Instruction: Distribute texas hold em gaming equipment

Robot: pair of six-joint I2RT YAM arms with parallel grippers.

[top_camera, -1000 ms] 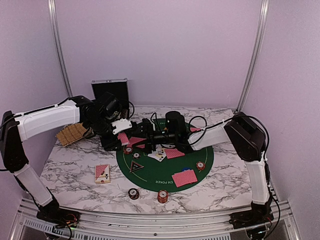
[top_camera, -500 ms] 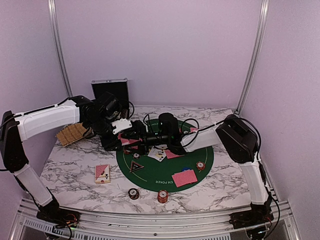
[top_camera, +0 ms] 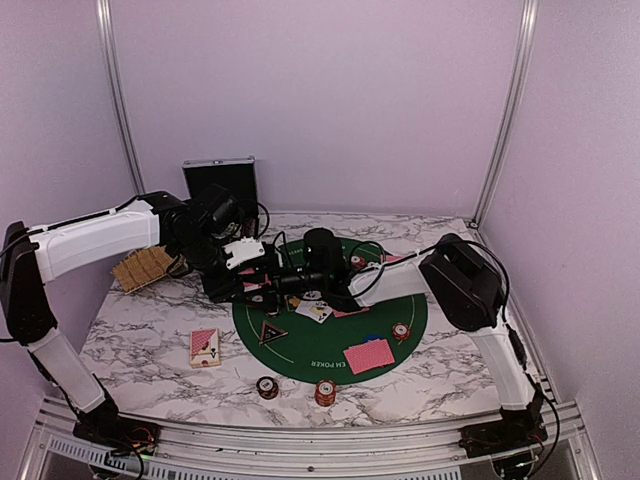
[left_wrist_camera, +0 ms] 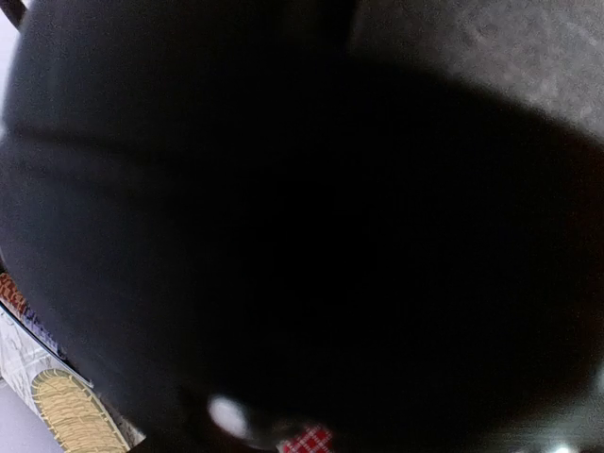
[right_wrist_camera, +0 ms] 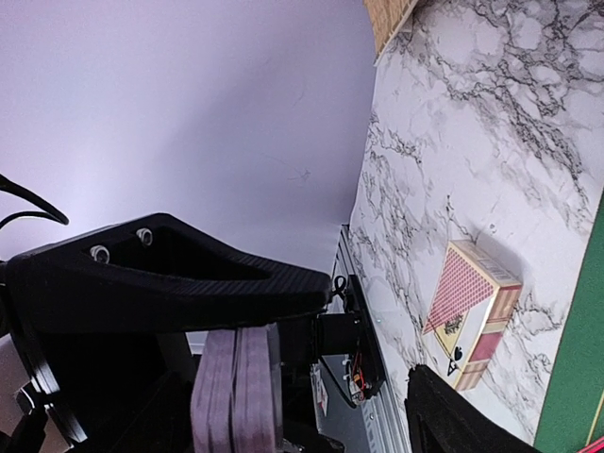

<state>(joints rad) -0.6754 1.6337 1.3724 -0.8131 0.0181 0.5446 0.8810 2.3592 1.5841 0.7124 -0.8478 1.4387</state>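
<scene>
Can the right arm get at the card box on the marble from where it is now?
Probably yes. The card box lies alone on the marble table, left of the green mat, with nothing over it, and the right tool is open.

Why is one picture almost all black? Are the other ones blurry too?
Left wrist view: something dark sits very close to the lens, so it is a black blur; only a woven mat and a red-checked scrap peek in at the bottom. Right wrist view: bright and sharp on the marble table and card box. Top view: evenly lit, no glare.
</scene>
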